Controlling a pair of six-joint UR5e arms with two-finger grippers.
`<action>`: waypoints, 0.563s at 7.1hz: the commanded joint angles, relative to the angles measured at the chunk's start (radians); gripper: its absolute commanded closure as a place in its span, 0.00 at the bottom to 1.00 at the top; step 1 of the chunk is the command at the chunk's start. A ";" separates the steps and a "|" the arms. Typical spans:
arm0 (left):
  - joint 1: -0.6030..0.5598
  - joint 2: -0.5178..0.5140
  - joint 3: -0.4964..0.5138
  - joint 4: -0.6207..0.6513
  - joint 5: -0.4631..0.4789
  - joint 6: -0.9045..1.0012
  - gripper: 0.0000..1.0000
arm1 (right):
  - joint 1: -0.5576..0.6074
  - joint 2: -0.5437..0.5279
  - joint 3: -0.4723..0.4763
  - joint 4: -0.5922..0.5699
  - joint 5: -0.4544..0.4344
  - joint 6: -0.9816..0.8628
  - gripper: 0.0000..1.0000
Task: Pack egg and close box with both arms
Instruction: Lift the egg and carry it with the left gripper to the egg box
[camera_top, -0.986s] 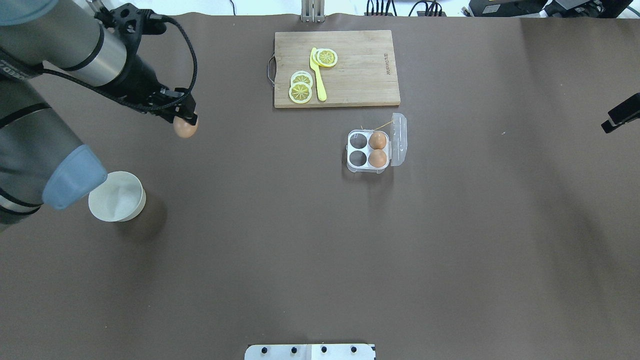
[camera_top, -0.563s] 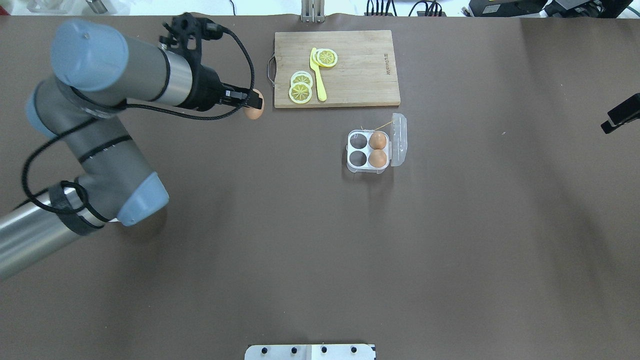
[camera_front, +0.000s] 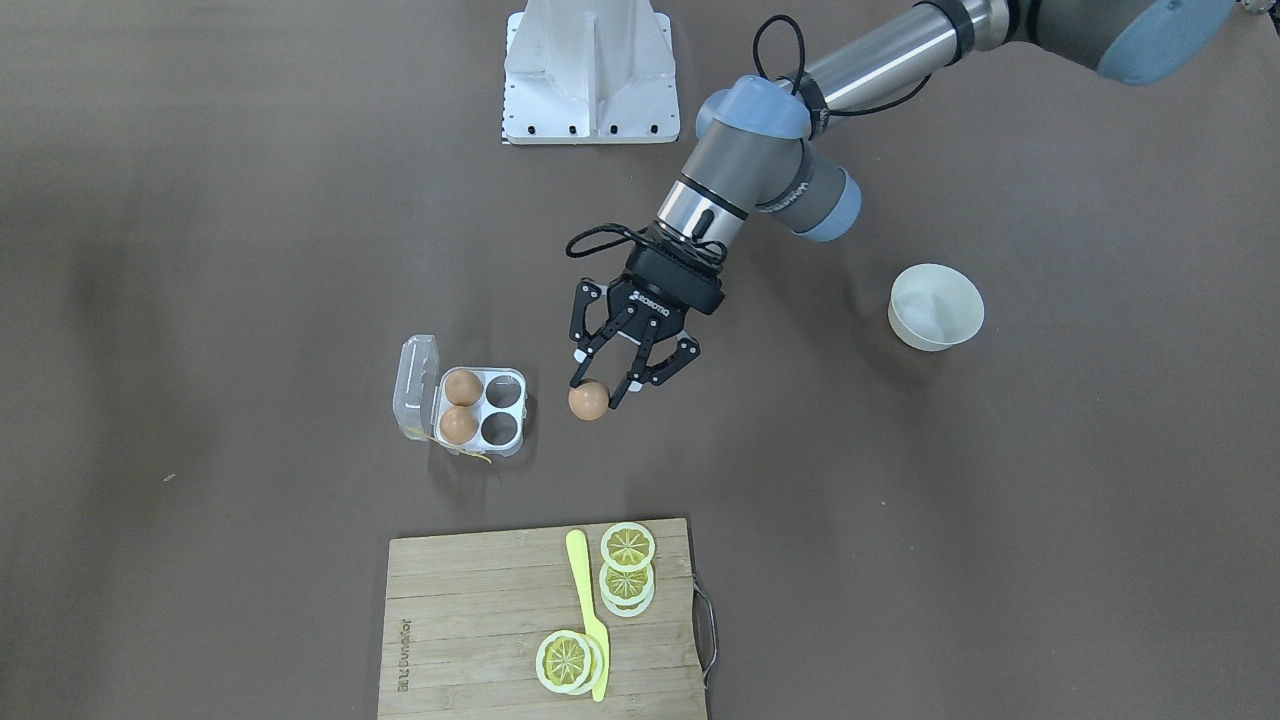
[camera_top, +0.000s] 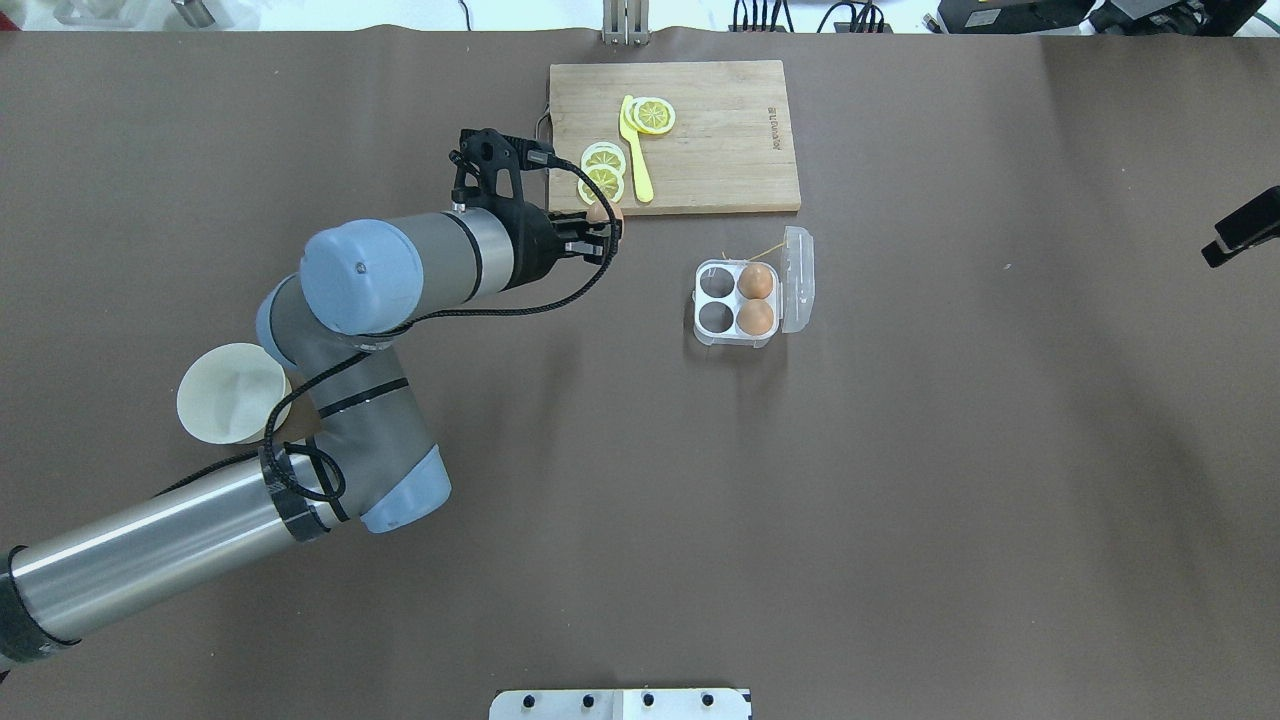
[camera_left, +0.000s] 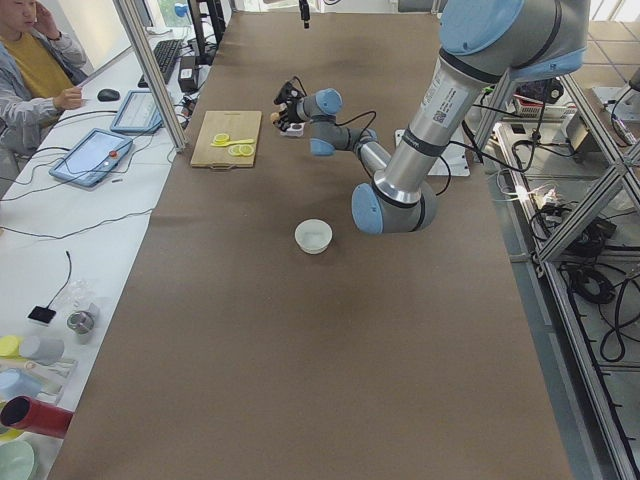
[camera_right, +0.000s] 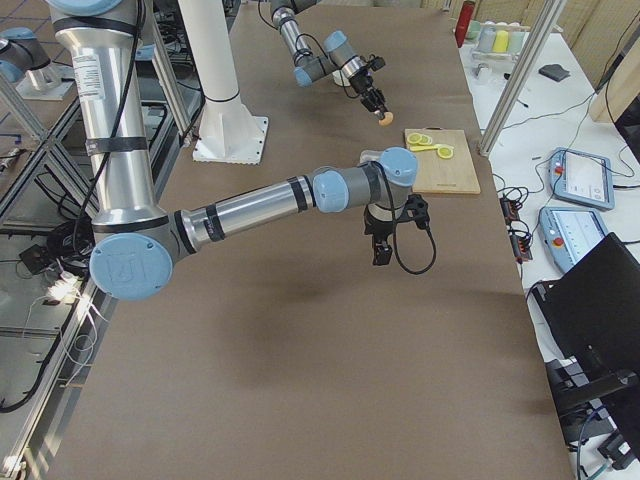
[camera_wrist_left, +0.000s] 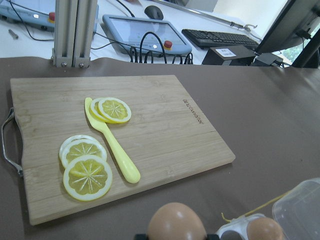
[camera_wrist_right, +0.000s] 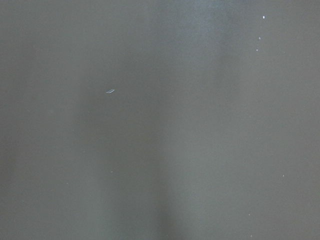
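Lettering ROBOTIQ on left jaws' body, egg between them.

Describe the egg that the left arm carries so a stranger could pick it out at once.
Start at the wooden cutting board, then find the clear four-cell egg carton beside it. Just off the carton's empty side, the left pincer grips a light-brown egg. Unlike the two eggs seated in carton cells, this one is outside it, clamped by the pincer.
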 joint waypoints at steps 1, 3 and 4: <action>0.085 -0.054 0.118 -0.124 0.192 0.111 1.00 | 0.000 -0.002 0.001 0.000 0.000 0.000 0.00; 0.120 -0.080 0.162 -0.168 0.225 0.193 1.00 | 0.002 -0.002 -0.001 0.000 0.000 0.000 0.00; 0.130 -0.089 0.203 -0.167 0.229 0.231 1.00 | 0.002 0.000 0.002 0.000 0.000 0.000 0.00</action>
